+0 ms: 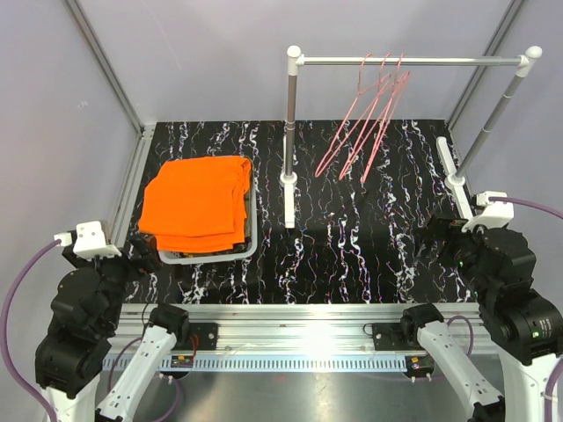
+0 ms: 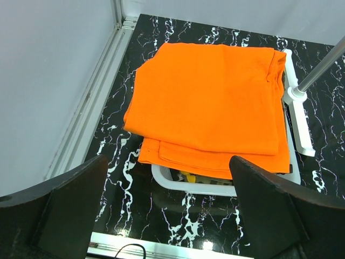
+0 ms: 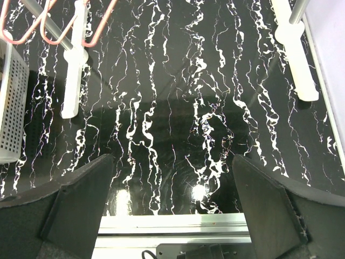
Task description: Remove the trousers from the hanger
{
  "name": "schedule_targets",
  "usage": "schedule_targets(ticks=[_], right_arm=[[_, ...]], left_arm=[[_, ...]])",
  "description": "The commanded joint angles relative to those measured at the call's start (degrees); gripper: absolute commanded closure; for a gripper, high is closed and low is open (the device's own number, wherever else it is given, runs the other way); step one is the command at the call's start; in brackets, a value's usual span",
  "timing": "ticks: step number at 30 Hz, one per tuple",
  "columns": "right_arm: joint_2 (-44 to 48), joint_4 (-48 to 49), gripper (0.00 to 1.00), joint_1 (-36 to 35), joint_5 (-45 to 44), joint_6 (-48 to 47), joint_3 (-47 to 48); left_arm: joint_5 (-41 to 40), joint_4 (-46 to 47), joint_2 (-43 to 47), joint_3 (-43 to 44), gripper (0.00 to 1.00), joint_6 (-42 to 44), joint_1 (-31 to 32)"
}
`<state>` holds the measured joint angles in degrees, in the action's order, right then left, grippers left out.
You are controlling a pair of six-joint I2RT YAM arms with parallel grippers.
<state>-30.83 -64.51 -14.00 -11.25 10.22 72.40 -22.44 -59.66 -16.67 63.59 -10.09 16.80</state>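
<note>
Because the orange trousers [image 1: 198,204], folded topmost, overhang the rim of the basket [image 1: 254,230], a brushing arm could drag them onto the table [image 1: 378,255]; judged the main risk. Yellow-patched cloth [image 2: 186,177] just shows beneath them. Pink hangers [image 1: 368,119] hang bare and tilted on the rail [image 1: 413,61], easily unhooked by a stray sweep. Rack post [image 1: 289,132] stands between basket and hangers. Left gripper [image 2: 170,213] and right gripper [image 3: 172,208]: fingers spread wide, empty, at the table's near edge

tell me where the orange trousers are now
Top view, left side: the orange trousers lie folded on the white basket, beside the rack's left post.
</note>
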Motion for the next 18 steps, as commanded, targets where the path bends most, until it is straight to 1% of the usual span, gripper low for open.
schedule_targets(ticks=[1,18], right_arm=[[-0.9,2.6,0.0,-0.3,0.8,-0.9,0.0],[-0.7,3.0,0.0,-0.3,1.1,-1.0,-0.4]], left_arm=[[1.4,2.6,0.7,0.0,0.01,0.8,-0.2],[1.5,3.7,1.2,-0.3,0.01,0.5,-0.2]])
